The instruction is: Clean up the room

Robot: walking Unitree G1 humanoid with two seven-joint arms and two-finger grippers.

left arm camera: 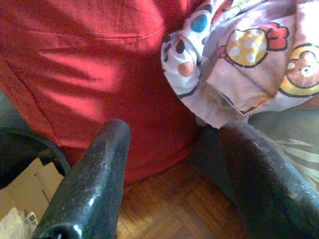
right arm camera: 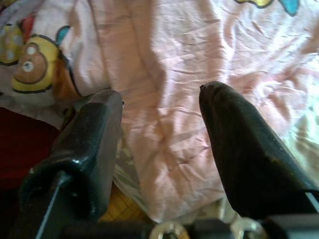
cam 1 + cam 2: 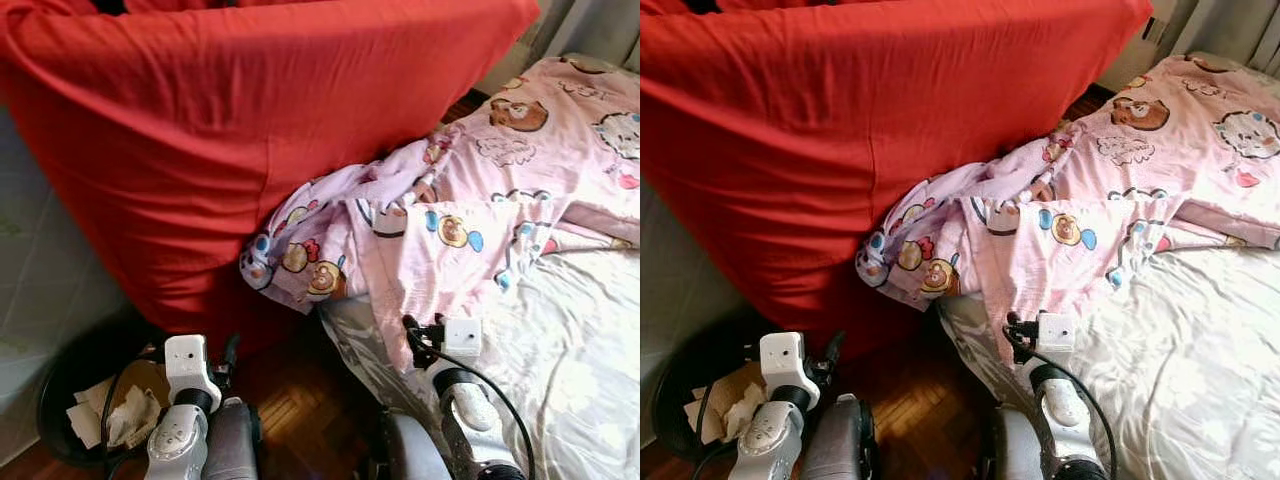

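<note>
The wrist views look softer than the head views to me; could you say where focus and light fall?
Left wrist view: the left end effector fingers are blurred, the red cover sunlit in patches. Right wrist view: the pink quilt is soft, evenly lit. Left eye view: sharper, the bin in shadow.

We see a dark parquet floor (image 3: 300,410) near us, a pale tiled wall (image 3: 40,270) at left, a bed (image 3: 570,360) at right, and grey curtains (image 3: 590,25) far right, under soft daylight.
</note>
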